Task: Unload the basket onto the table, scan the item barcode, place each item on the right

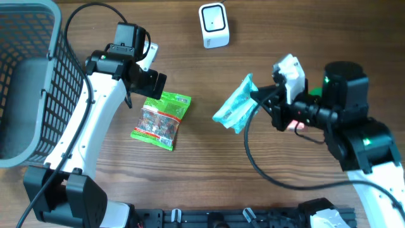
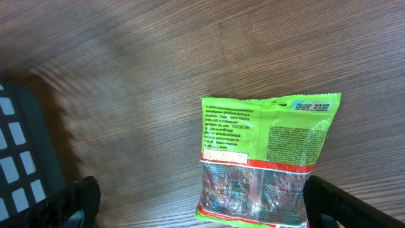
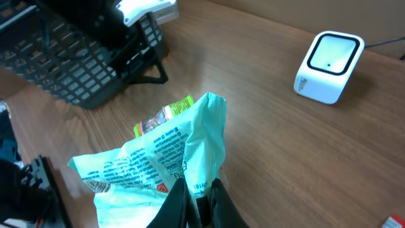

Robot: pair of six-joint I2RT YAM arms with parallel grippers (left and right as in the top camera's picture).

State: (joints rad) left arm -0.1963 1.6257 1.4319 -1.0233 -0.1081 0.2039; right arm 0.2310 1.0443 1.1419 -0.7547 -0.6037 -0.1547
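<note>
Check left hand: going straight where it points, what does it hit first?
Probably the green snack packet, lying flat on the table straight ahead of the open left hand, slightly off-centre. Height above it is unclear.

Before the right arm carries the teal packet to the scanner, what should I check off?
1. Right end effector shut on the teal packet: ok, pinched at one edge.
2. Barcode on the packet found: cannot tell, none readable in any view.
3. Packet in front of the scanner: not ok, it hangs apart from it.
4. Way to the scanner free: ok, only bare table between.
5. Left end effector out of the way: ok, open above the green packet.
</note>
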